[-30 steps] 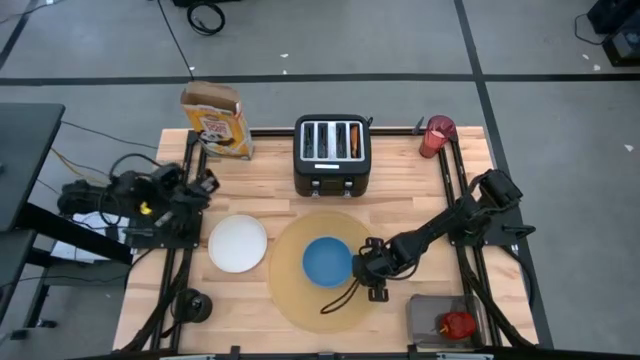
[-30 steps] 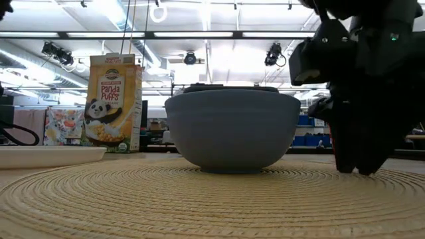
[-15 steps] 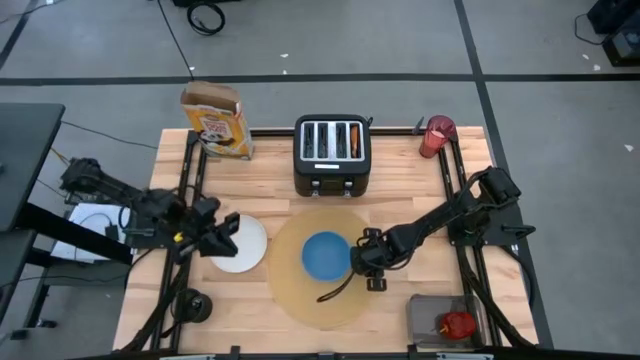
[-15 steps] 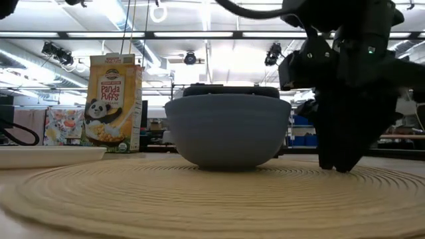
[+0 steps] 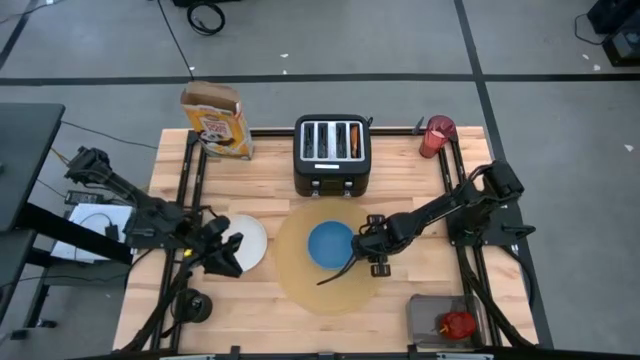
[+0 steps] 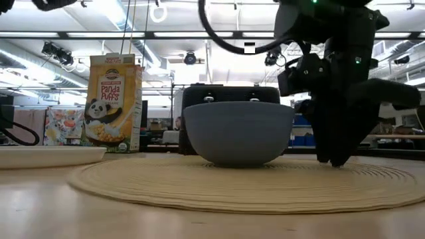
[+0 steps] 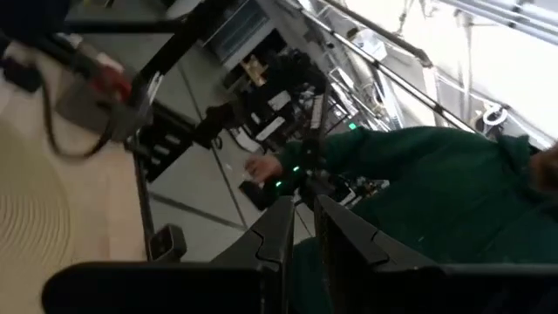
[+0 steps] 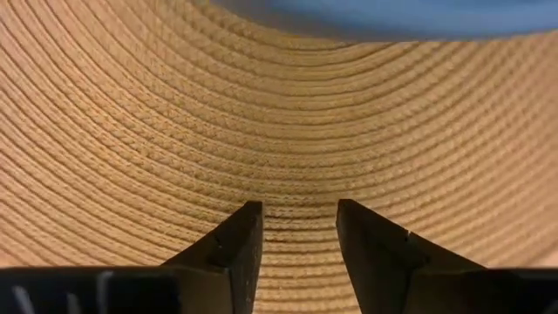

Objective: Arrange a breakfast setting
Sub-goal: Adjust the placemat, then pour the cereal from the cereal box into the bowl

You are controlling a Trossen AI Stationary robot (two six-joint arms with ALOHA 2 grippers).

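Woven tan straw, the large round placemat (image 5: 325,265), fills the middle of my overhead view of the pale wooden counter (image 5: 400,215), with the small blue bowl (image 5: 331,245) sitting on it. My right claw (image 5: 372,252) is down on the mat just beside the bowl, on its right. The small white plate (image 5: 245,243) lies left of the mat, and my left claw (image 5: 226,255) hangs over the plate's left edge. The black four-slot toaster (image 5: 332,153) stands behind the mat, the tall yellow-and-brown cereal box (image 5: 216,120) at the far left corner, the translucent red cup (image 5: 436,136) at the far right corner. The red apple (image 5: 458,324) rests in a grey tray (image 5: 425,312) at the near right corner.

From counter height I see the bowl (image 6: 238,131) on the mat (image 6: 246,186), the right claw (image 6: 335,156) touching the weave to its right, the plate's rim (image 6: 50,155) at left and the cereal box (image 6: 115,103) behind.

My left wrist camera shows that claw's two dark fingers (image 7: 277,235) nearly together with nothing between them, aimed into the room at a person in a green garment (image 7: 436,201).

My right wrist camera shows its fingers (image 8: 240,240) standing apart, empty, tips on the placemat (image 8: 131,139), the bowl's edge (image 8: 392,16) just beyond.
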